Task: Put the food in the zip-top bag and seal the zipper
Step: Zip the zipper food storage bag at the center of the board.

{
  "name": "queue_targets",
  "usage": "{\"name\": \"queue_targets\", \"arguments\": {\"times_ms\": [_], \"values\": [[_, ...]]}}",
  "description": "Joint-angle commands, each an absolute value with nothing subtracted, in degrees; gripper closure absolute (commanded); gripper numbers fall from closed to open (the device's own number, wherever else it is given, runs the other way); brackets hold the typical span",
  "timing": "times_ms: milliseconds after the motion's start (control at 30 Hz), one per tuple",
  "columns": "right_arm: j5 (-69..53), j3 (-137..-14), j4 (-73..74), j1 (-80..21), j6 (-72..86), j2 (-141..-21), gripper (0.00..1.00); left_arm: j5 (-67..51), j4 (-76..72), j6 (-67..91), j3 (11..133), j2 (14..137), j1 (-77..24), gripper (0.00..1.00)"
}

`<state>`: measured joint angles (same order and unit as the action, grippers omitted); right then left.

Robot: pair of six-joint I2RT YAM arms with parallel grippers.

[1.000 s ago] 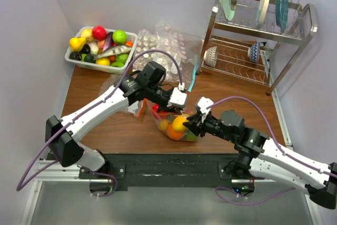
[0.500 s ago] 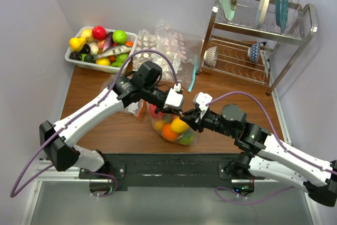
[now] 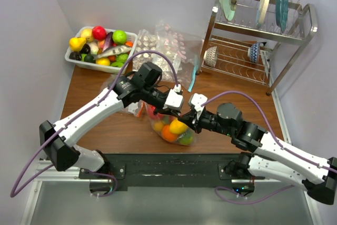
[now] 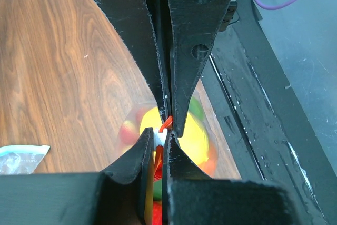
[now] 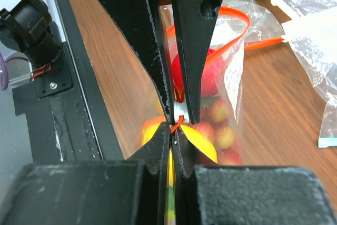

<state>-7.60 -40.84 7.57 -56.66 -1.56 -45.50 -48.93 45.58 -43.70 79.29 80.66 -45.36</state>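
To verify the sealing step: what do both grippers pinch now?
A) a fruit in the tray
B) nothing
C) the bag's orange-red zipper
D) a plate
C: the wrist views show the left gripper and the right gripper shut on the zipper of the zip-top bag.

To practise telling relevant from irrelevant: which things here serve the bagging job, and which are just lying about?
Job: zip-top bag, zipper, bagged toy fruit, left end effector, right end effector.
Lying about: bin of toy food, dish rack, spare bags.
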Motion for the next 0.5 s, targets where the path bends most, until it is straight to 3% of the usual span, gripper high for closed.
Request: {"name": "queue_targets", "arguments": {"times_ms": [0,467], "values": [[-8.27,-42.72,6.15,-56.78,-1.67,-45.09,1.00,-51.68,42.89,-44.03,81.57,79.10,-46.05,1.00],[2.01,-38.24,8.88,-56.78,2.72,-31.38,1.00,-44.39,42.36,-43.42,77.61,77.34,-45.97,1.00]]}}
